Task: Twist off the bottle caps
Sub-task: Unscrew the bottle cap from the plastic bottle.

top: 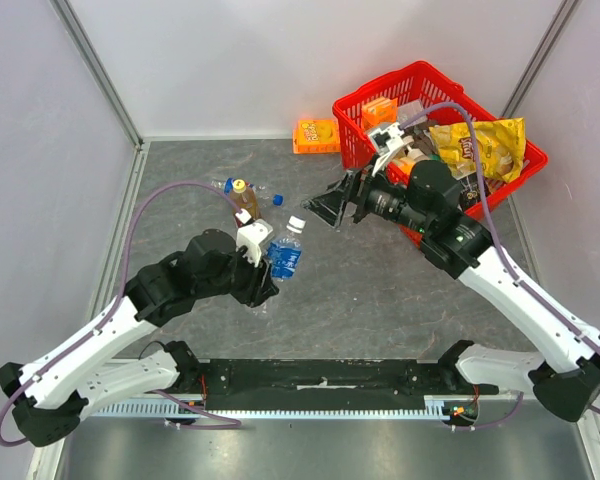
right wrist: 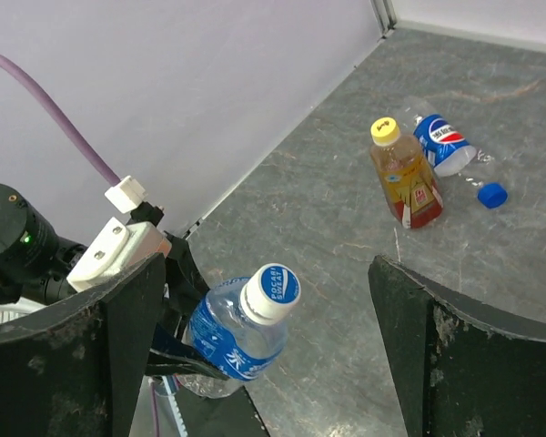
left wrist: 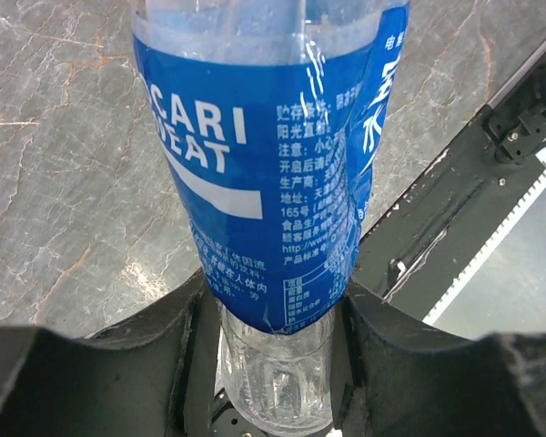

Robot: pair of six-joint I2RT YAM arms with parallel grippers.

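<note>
The left arm [top: 85, 345] and right arm [top: 525, 300] had white links and black joints. A purple cable [top: 180, 185] trailed each. The black fingers [right wrist: 455, 346] were scuffed.

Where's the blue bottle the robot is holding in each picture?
Top external: held bottle just left of centre.
Left wrist: held bottle fills the middle, label close up.
Right wrist: held bottle at the bottom, left of centre.
Shared landmark: the left gripper clamped on its lower end.
</note>
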